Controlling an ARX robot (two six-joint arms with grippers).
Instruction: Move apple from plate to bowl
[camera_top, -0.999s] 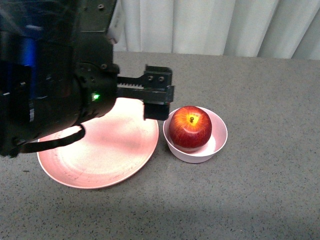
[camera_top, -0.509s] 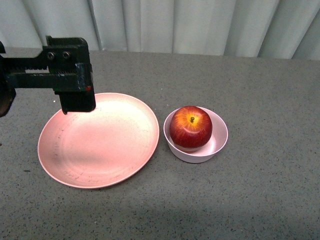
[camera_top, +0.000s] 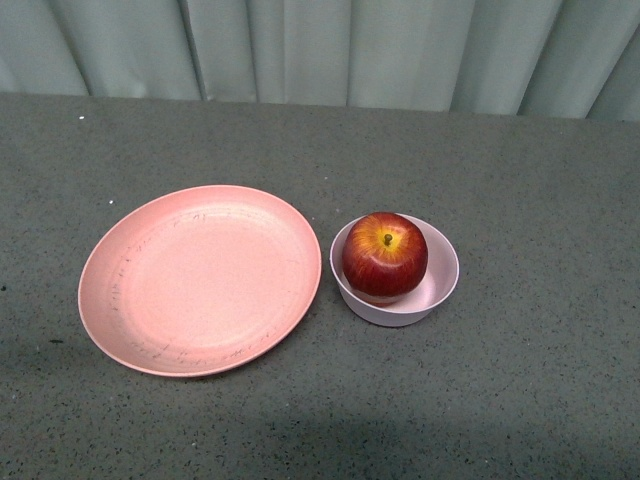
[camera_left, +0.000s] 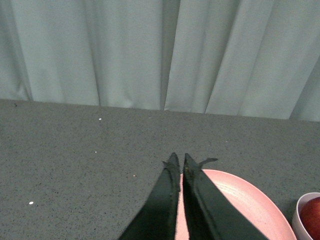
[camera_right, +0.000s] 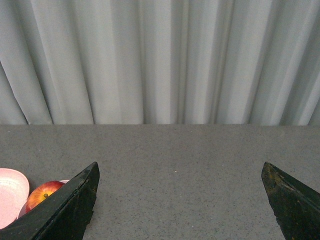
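Dark red with a yellow patch around its stem, the apple (camera_top: 385, 254) sits inside the bowl (camera_top: 439, 285), and its body hides most of the bowl's inside, so only the rim and a part of the wall are seen. There is one apple, one bowl and one plate (camera_top: 200, 279); the plate lies flat just beside the bowl on the grey table (camera_top: 540, 380), with nothing on it, and I cannot tell if their rims touch. In the front view no arm is seen. In the left wrist view the left gripper (camera_left: 180, 162) has its two dark fingers almost together, with only a thin slit between them and nothing held; the plate and the bowl with the apple are cut off at the edge of this picture. In the right wrist view the right gripper (camera_right: 180, 170) has its two fingers far apart, each cut off by the frame, and one finger partly covers the apple. A pale curtain (camera_top: 330, 50) hangs behind the table.
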